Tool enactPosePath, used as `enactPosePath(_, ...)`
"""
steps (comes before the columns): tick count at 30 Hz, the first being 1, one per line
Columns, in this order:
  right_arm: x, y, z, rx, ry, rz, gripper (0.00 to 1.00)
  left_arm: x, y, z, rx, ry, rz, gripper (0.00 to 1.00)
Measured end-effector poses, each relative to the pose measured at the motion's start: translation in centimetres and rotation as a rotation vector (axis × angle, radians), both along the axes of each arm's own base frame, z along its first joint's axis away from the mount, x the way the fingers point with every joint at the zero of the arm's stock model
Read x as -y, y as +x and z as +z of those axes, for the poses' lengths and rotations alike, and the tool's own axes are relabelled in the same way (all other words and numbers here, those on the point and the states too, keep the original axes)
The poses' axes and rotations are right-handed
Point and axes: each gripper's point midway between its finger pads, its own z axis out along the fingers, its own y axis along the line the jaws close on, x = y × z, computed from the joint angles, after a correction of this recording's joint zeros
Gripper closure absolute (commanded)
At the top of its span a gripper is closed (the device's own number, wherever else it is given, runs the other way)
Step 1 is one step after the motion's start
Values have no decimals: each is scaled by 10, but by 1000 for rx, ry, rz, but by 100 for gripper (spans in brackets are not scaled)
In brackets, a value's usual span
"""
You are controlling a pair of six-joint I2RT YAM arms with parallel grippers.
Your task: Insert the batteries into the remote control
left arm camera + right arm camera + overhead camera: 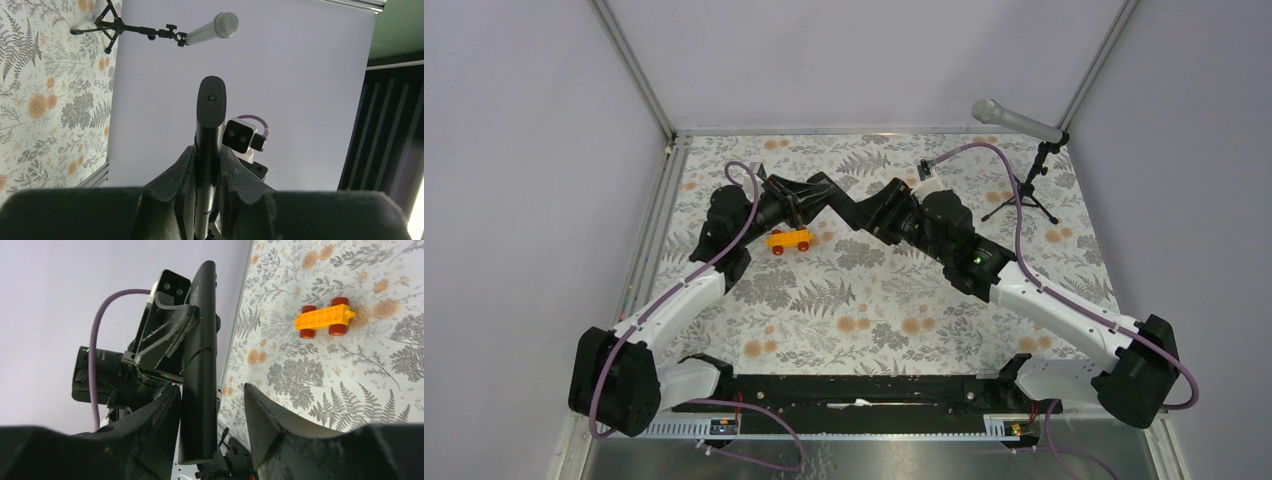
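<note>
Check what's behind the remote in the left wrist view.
Directly behind the remote sits the right arm's wrist camera, then the plain wall; a microphone shows higher up. The left gripper hides the remote's lower end, and no batteries show.

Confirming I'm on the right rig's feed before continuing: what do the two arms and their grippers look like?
The left arm and right arm match: white link shells between bulky black joints, each trailed by a purple cable. A green light glows on the right one. The gripper fingers are matte black wedges with rough edges.
</note>
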Motion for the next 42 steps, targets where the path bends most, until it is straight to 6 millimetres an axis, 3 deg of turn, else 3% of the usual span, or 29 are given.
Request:
enactPosePath(13, -7, 21, 4, 67, 81, -60, 53, 14, -7, 2, -28, -23, -11, 100)
enactPosePath(19, -11, 31, 8, 95, 110, -88, 60, 11, 0, 2, -33, -27, 35, 100)
enactPosePath(27, -15, 40, 8, 108, 113, -103, 56, 7, 7, 1, -34, -22, 81, 100)
enactPosePath(31, -12, 40, 7, 91, 68, -115, 59, 7, 7, 1, -30, -21, 80, 100)
enactPosePath(33, -9, 41, 9, 88, 51, -128, 51, 8, 6, 3, -34, -29, 75, 100)
enactPosePath(38, -1, 42, 7, 103, 10, -159, 13, 12, 3, 10, -26, -60, 56, 100)
enactPosePath(42, 0, 39, 6, 140, -27, -124, 1, 14, -1, 12, 8, -43, 29, 100)
